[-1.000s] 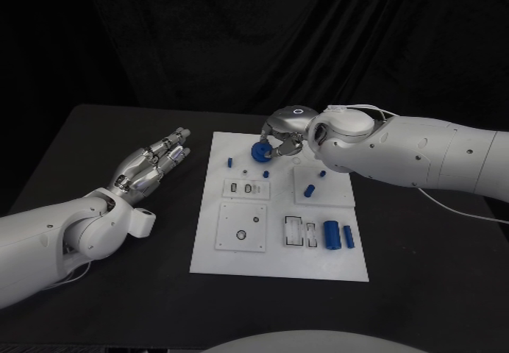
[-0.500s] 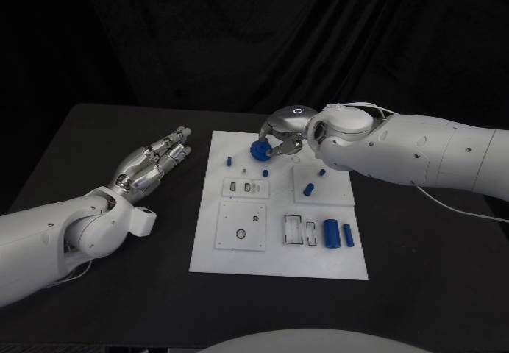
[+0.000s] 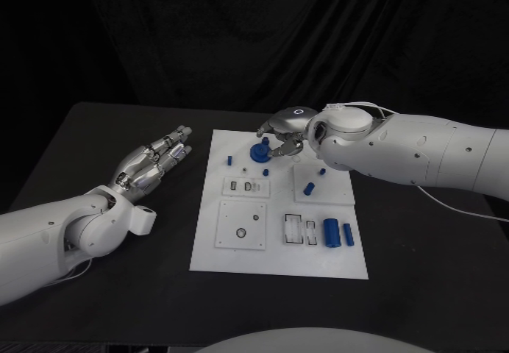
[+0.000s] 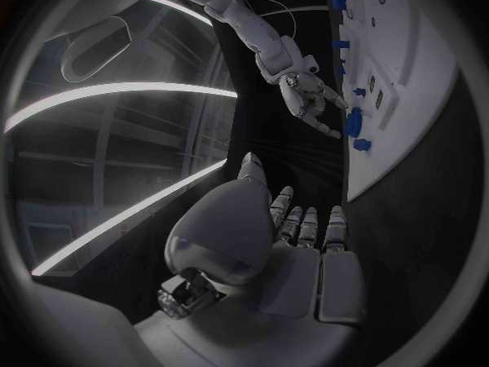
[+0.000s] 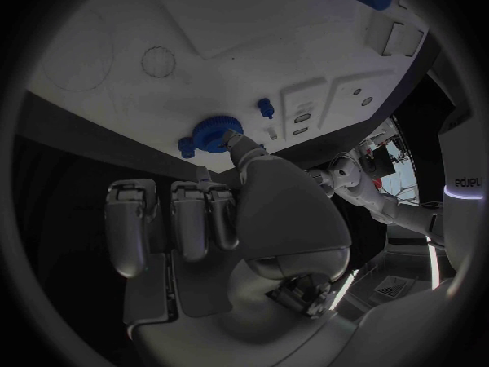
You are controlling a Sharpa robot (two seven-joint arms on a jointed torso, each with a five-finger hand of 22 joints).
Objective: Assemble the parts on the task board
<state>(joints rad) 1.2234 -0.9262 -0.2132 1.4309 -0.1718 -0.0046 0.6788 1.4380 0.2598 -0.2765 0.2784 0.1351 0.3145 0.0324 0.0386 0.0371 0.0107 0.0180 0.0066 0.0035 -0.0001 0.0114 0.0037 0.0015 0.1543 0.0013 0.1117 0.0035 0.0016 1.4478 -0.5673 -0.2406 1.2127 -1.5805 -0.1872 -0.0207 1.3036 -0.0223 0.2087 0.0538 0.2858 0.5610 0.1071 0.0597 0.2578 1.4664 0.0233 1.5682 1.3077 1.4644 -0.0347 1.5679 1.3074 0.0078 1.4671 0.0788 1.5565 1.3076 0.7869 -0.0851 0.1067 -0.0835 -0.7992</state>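
Black table (image 3: 127,140) carries the task board (image 3: 278,257); at its far edge the blue gear (image 3: 259,153) is now seated, where it was held lifted a second ago. Fingers of the right hand (image 3: 281,136) have been loosened, one fingertip (image 5: 236,141) touching. The left hand (image 3: 154,163) lies spread, empty.

white arms (image 3: 424,158), silver hands (image 3: 154,163), thin white cable.
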